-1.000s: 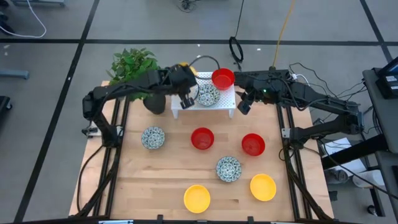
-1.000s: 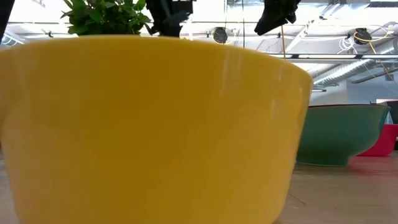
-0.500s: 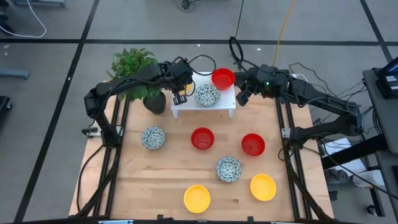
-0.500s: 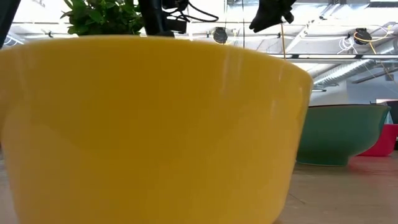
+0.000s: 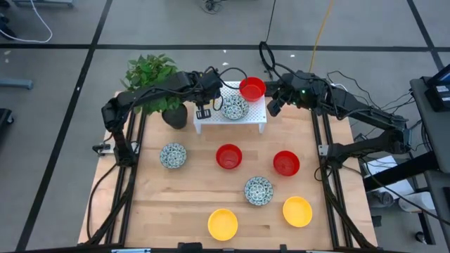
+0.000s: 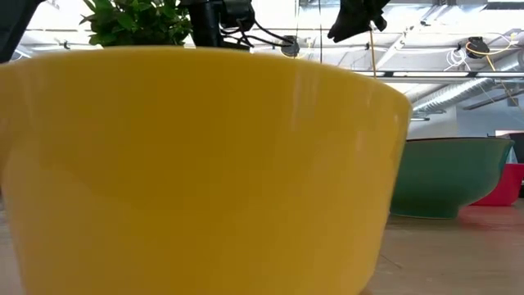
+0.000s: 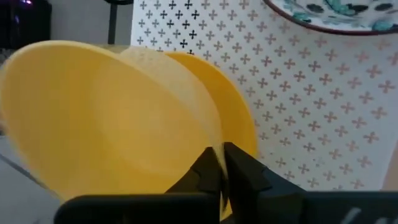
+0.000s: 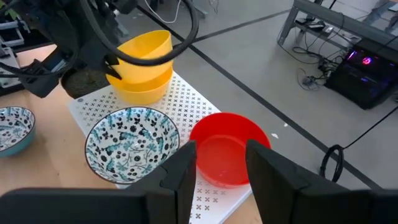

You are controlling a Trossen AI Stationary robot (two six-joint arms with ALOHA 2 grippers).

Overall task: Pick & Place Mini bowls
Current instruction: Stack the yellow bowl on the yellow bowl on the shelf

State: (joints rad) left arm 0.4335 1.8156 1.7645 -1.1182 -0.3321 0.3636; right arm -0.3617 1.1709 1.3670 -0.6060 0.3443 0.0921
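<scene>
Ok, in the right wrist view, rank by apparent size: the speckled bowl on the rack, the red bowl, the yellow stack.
1-2. Speckled bowl and red bowl: about alike, so no ranking.
3. Yellow stack: smallest, though it sits farther from the camera, so this is unsure.

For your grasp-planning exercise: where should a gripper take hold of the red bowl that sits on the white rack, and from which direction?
Grip the red bowl by its thin rim, coming down from above. It sits upright, open side up, on the white rack; the rim side away from the speckled bowl looks clearest.
</scene>
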